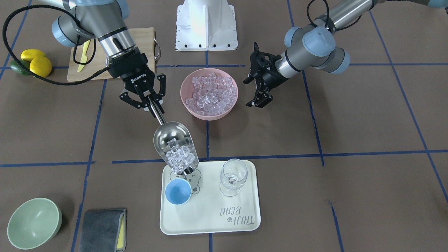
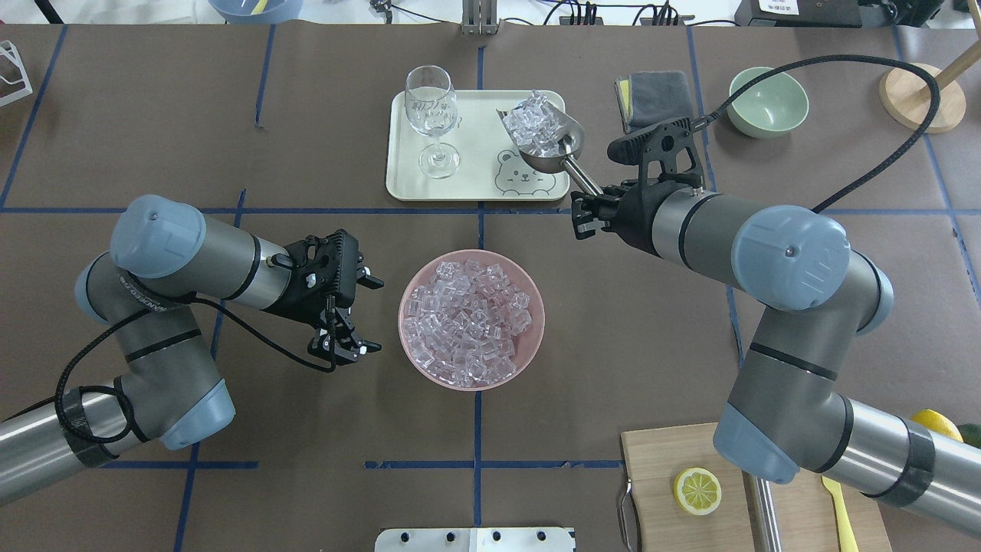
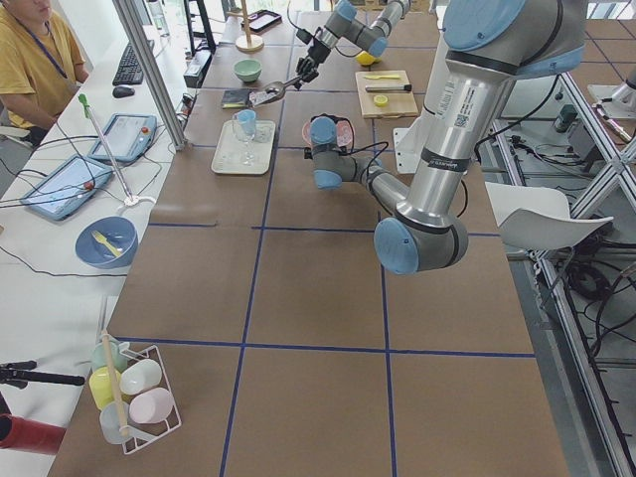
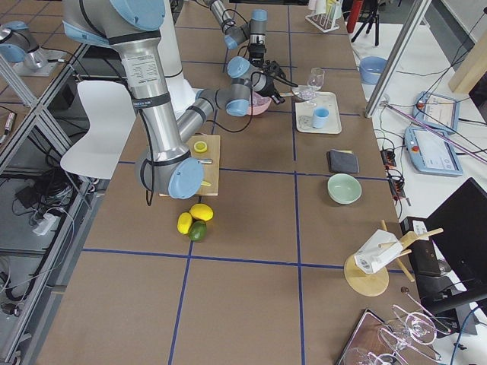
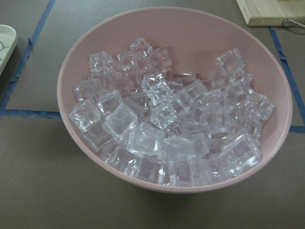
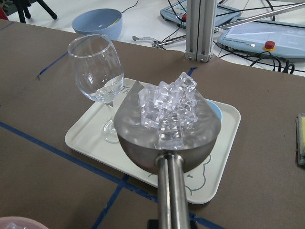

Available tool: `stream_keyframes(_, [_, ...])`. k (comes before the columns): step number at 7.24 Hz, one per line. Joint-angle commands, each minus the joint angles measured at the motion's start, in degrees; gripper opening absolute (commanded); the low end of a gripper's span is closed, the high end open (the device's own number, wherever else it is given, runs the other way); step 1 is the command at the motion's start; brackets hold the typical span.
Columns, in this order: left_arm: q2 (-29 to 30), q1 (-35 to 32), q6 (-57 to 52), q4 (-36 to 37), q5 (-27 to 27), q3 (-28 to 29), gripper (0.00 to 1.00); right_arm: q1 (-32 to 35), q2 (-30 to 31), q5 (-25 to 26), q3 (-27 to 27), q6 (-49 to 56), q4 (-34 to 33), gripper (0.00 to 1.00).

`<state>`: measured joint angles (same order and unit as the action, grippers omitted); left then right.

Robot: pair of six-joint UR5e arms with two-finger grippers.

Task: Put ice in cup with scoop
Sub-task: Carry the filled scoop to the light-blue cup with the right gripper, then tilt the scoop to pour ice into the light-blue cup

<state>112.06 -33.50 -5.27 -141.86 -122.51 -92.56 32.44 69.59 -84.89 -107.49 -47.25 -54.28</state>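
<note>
I see the brown paper-covered counter (image 1: 350, 122), lined with blue tape, carrying a cream rectangular plastic tray (image 1: 210, 213). Nearer the robot sits a round pink bowl (image 1: 210, 116) heaped with small clear ice cubes (image 1: 210, 92). The left jaws hang released just beside it, touching nothing. The right jaws are clenched on the thin rod handle of the shiny stainless-steel scoop (image 1: 168, 138), which holds ice cubes over the tray's edge. A clear stemmed wine glass (image 1: 233, 176) stands upright on the tray, apart from the small round light-blue plastic cup (image 1: 178, 191). More cubes pile at the scoop's mouth, just above the cup.
</note>
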Motion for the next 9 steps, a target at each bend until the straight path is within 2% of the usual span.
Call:
stream_keyframes(1, [0.0, 0.0, 0.0, 0.1, 0.0, 0.0, 1.00, 2.0, -0.8, -3.4, 2.2, -2.1, -1.2, 0.00])
stream_keyframes(2, [0.0, 0.0, 0.0, 0.0, 0.0, 0.0, 1.00, 2.5, -0.8, -3.9, 2.5, -2.1, -2.2, 0.00])
stream_keyframes(4, [0.0, 0.2, 0.0, 0.0, 0.1, 0.0, 1.00, 3.9, -0.9, -8.1, 1.9, -2.2, -5.7, 0.00])
stream_keyframes(6, [0.1, 0.3, 0.0, 0.0, 0.1, 0.1, 1.00, 6.5, -3.5, -12.4, -0.3, -1.5, -15.4, 0.00])
stream_keyframes(9, [0.1, 0.3, 0.0, 0.0, 0.1, 0.1, 1.00, 7.5, -3.9, -15.8, -1.0, -1.4, -17.4, 0.00])
